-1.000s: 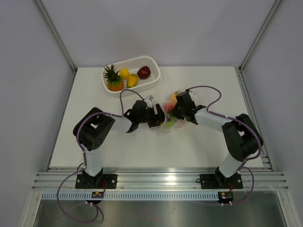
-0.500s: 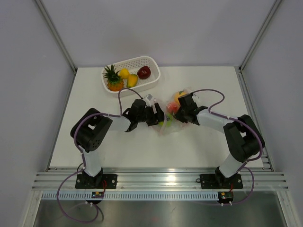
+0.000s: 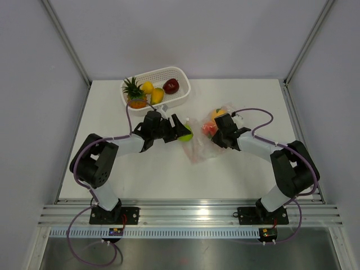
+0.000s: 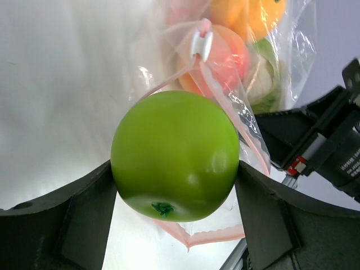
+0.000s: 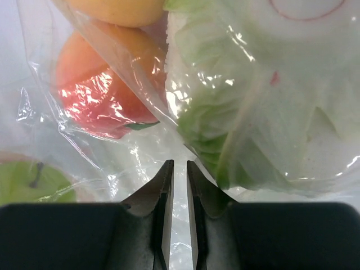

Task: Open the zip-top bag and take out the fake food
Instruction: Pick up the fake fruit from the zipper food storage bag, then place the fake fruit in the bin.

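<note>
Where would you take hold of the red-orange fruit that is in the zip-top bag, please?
Probably across its round middle, jaws wide: the red-orange fruit is a smooth ball. Come from the left arm's side, through the mouth by the pink zip strip, which seems to gape that way; the right gripper pinches the zip-top bag on the far side, by the cauliflower.

No word or number reads cleanly in any view.
- Left wrist view: tiny white lettering on the black housing (image 4: 344, 164) at right, too small for us to make out.
- Right wrist view: curved pink print (image 5: 306, 10) on the zip-top bag (image 5: 270, 112); we see an outline only, no letters.
- Top view: small orange tags (image 3: 116, 231) at the arm bases, unreadable.
</note>
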`<move>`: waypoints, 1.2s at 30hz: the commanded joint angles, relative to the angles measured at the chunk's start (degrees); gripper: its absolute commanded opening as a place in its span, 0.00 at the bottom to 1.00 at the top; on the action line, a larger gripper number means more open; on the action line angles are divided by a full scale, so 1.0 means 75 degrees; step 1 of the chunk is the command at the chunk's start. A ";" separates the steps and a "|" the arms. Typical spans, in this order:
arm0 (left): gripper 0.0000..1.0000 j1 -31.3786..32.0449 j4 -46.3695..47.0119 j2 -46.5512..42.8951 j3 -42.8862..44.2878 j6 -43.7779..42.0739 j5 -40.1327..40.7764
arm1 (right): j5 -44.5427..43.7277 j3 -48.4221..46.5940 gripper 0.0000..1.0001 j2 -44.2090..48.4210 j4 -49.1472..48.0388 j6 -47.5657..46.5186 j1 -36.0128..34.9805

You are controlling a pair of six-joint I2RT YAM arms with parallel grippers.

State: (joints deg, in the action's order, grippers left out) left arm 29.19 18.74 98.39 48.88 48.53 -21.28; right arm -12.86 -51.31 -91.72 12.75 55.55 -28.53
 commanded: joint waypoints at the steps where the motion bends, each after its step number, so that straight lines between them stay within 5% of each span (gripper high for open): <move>1: 0.52 -0.0271 0.0079 -0.0368 -0.0096 0.0068 -0.0222 | -0.0406 0.0044 0.22 0.0335 0.0151 0.0140 0.0066; 12: 0.52 -0.0751 -0.0027 -0.1352 -0.0412 -0.0108 0.0409 | -0.0231 0.0021 0.21 0.0288 0.0046 -0.0012 0.0055; 19: 0.53 -0.0857 -0.0917 -0.1259 0.0887 -0.0412 0.1476 | 0.0109 0.0150 0.19 0.0405 -0.0200 -0.0163 0.0066; 27: 0.54 -0.0927 -0.1760 0.0191 0.3427 -0.0588 0.2742 | 0.0215 0.0209 0.17 0.0359 -0.0353 -0.0200 0.0066; 36: 0.54 -0.1395 -0.0555 0.1670 0.4286 -0.0377 0.3130 | 0.0579 0.0221 0.15 0.0417 -0.0564 -0.0223 0.0055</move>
State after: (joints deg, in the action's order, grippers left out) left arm 20.10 10.35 108.64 77.45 45.52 -1.08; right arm -9.52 -49.71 -90.54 10.74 54.61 -28.42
